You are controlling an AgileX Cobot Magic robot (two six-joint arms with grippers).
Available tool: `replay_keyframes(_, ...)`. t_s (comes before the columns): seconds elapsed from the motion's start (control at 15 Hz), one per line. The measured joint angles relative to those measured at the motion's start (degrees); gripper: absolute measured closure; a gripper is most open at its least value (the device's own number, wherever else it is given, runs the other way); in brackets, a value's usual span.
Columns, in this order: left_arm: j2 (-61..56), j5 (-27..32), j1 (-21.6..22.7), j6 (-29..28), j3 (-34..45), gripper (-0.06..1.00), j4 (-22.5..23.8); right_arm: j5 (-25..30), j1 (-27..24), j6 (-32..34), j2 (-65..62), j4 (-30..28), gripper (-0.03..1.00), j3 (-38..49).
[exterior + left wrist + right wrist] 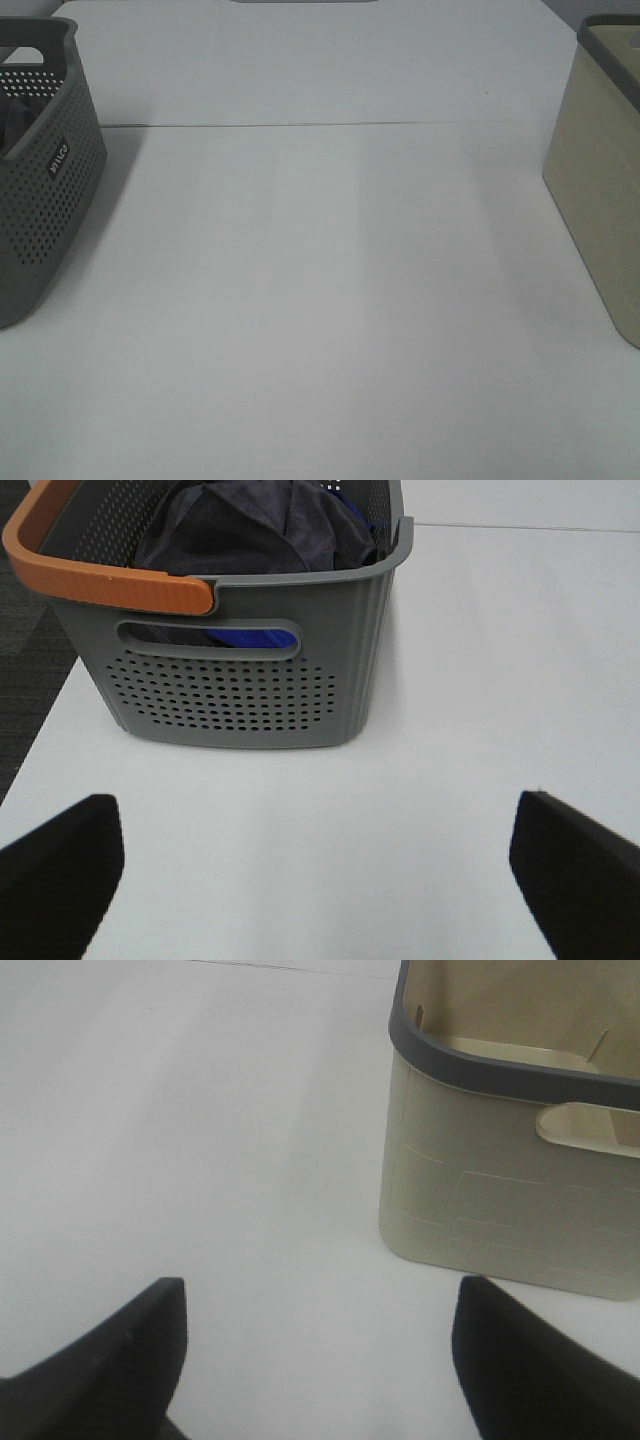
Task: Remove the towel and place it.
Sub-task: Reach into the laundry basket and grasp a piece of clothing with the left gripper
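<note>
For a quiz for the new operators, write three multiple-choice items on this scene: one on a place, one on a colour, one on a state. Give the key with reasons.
1. Where is the towel?
A. flat on the table
B. in the beige basket
C. in the grey perforated basket

2. What colour is that basket's handle?
A. green
B. orange
C. white

3. How is the left gripper?
A. open, holding nothing
B. shut on the towel
C. shut on the handle

Key:
1 C: the left wrist view shows the dark cloth bundled inside it.
2 B: the orange bar runs along its rim.
3 A: its fingers stand wide apart with nothing between them.
</note>
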Motion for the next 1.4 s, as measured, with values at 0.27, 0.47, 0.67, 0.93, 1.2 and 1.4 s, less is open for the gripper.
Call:
replay_keyframes(0.27,0.0,0.0,0.0,0.0,0.0,-0.04,0.0,0.0,0.0,0.0,0.0,0.0,0.24,0.0)
replay_keyframes(0.47,0.0,0.0,0.0,0.2,0.0,-0.04,0.0,0.0,0.0,0.0,0.0,0.0,0.24,0.0)
replay_keyframes(0.67,0.0,0.0,0.0,0.2,0.0,-0.04,0.0,0.0,0.0,0.0,0.0,0.0,0.24,0.0)
replay_keyframes(0.93,0.0,0.0,0.0,0.9,0.0,-0.04,-0.1,0.0,0.0,0.0,0.0,0.0,0.24,0.0)
replay_keyframes(1.2,0.0,0.0,0.0,1.3,0.0,-0.04,-0.2,0.0,0.0,0.0,0.0,0.0,0.24,0.0)
replay_keyframes(1.4,0.0,0.0,0.0,1.3,0.0,-0.04,-0.2,0.0,0.0,0.0,0.0,0.0,0.24,0.0)
